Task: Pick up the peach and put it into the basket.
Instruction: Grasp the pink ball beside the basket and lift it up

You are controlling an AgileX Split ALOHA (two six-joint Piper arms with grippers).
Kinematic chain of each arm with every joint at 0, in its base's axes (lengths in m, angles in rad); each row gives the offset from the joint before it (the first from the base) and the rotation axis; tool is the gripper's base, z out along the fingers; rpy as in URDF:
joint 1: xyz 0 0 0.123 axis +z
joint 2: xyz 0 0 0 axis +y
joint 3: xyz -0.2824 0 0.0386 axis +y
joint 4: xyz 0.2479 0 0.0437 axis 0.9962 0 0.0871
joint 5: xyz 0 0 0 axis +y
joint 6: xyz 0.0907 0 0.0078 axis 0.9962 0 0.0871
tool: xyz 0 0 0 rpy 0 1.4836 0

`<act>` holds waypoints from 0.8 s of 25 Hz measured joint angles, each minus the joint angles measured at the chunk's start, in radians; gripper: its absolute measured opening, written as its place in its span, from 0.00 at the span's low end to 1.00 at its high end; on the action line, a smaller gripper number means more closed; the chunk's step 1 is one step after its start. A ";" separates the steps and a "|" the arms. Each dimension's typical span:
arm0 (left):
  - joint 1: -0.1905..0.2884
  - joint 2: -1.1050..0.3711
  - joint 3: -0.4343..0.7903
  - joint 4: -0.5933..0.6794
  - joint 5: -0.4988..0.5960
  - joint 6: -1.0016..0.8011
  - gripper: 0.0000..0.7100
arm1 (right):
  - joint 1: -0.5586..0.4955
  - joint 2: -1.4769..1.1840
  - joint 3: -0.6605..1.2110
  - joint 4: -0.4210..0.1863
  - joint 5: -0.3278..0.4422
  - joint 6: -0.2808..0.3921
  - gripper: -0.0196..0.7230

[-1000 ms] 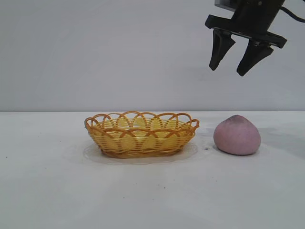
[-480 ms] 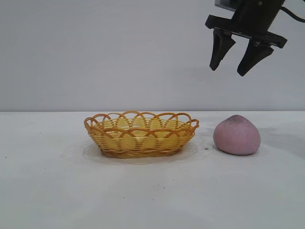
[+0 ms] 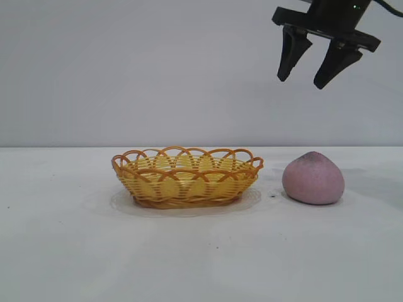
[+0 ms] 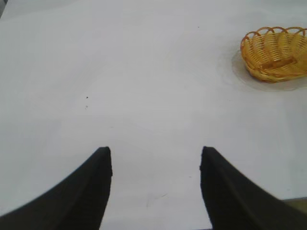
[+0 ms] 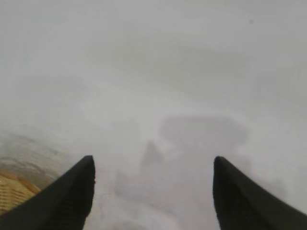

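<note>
On the worktop [image 3: 201, 251] I see the basket [image 3: 186, 178] with nothing in it, the peach [image 3: 313, 178] just beside it. My right hand [image 3: 310, 69] hangs high above the peach, spread and holding nothing; my left hand [image 4: 156, 184] hovers well apart, spread too.

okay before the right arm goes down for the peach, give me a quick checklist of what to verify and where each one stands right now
1. Right gripper open and empty: ok.
2. Gripper roughly above the peach: ok in the exterior view; depth alignment: cannot tell.
3. Peach resting free on the table, apart from the basket: ok.
4. Basket upright, nothing seen inside to block the drop: ok.
5. Left gripper open, away from the basket: ok.
6. Peach visible in the right wrist view: not ok.
</note>
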 joint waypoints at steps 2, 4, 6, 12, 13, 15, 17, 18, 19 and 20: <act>0.004 0.000 0.000 0.000 0.000 0.000 0.50 | 0.000 -0.007 0.000 -0.015 0.035 0.000 0.63; 0.004 0.000 0.000 0.000 0.000 0.000 0.50 | 0.000 -0.013 0.000 -0.031 0.073 0.000 0.63; 0.004 0.000 0.000 0.000 0.000 0.000 0.50 | 0.000 -0.023 0.000 -0.043 0.117 0.000 0.63; 0.004 0.000 0.000 0.000 0.000 0.000 0.50 | 0.000 -0.049 0.000 -0.053 0.252 0.000 0.63; 0.004 0.000 0.000 0.000 0.000 0.000 0.50 | 0.000 -0.049 0.000 -0.053 0.281 0.000 0.63; 0.004 0.000 0.000 0.000 0.000 0.000 0.50 | 0.000 -0.049 0.000 -0.052 0.332 0.000 0.63; 0.004 0.000 0.000 0.000 0.000 0.000 0.50 | 0.005 -0.049 0.000 -0.050 0.379 0.000 0.63; 0.004 0.000 0.000 0.000 0.000 0.000 0.50 | 0.011 -0.049 0.000 -0.050 0.391 0.000 0.63; 0.004 0.000 0.000 0.000 0.000 0.000 0.50 | 0.021 -0.049 0.000 -0.050 0.400 0.000 0.63; 0.004 0.000 0.000 0.000 0.000 0.002 0.50 | 0.035 -0.049 0.000 -0.050 0.407 0.000 0.63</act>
